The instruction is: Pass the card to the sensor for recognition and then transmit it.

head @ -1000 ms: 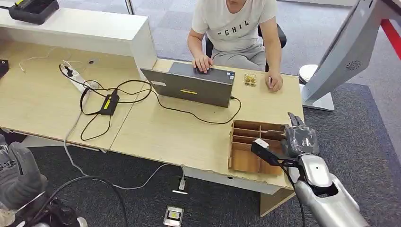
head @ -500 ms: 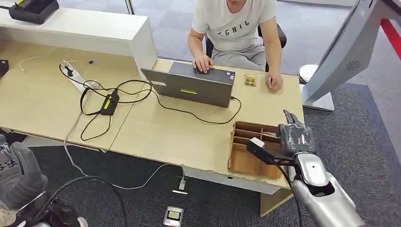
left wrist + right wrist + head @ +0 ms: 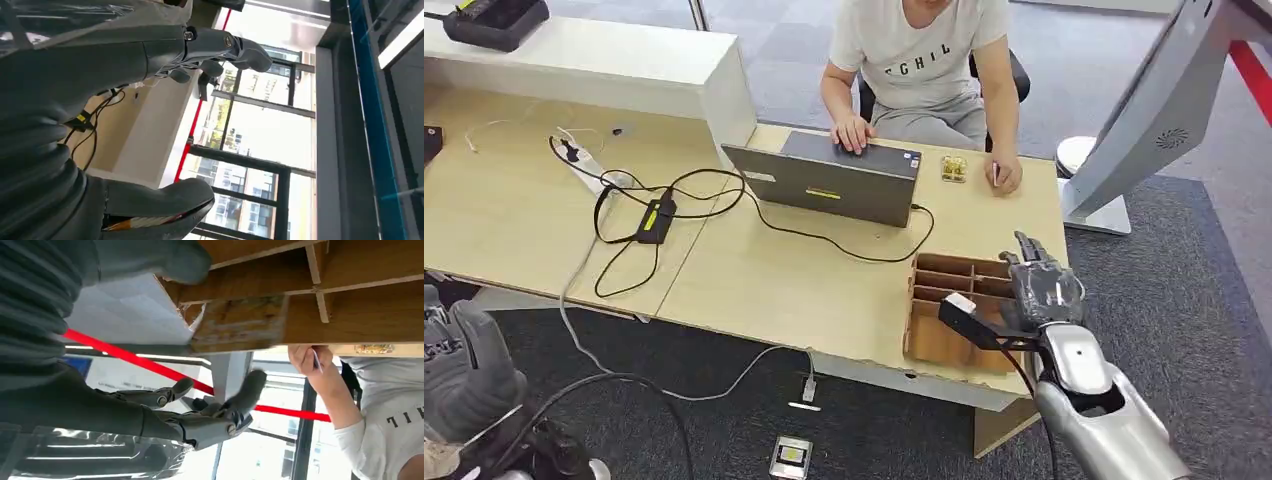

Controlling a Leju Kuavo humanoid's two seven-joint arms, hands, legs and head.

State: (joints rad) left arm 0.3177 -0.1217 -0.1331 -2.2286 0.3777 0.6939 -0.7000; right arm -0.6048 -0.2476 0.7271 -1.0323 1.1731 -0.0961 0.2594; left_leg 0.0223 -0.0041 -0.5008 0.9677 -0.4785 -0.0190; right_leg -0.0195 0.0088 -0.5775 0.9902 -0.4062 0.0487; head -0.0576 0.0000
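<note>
The right hand (image 3: 1042, 292) hovers over the wooden tray (image 3: 934, 335) at the surface's edge, fingers spread and holding nothing I can see, and it could snag a divider; the right wrist view catches a card (image 3: 316, 360) in the person's hand (image 3: 307, 356).

The one print I can read is on the person's white T-shirt (image 3: 921, 45) across the worktop (image 3: 774, 270) from me: dark capitals, "CHIL" clear, the first letter cut off. From my right wrist I catch "IL" of it.
</note>
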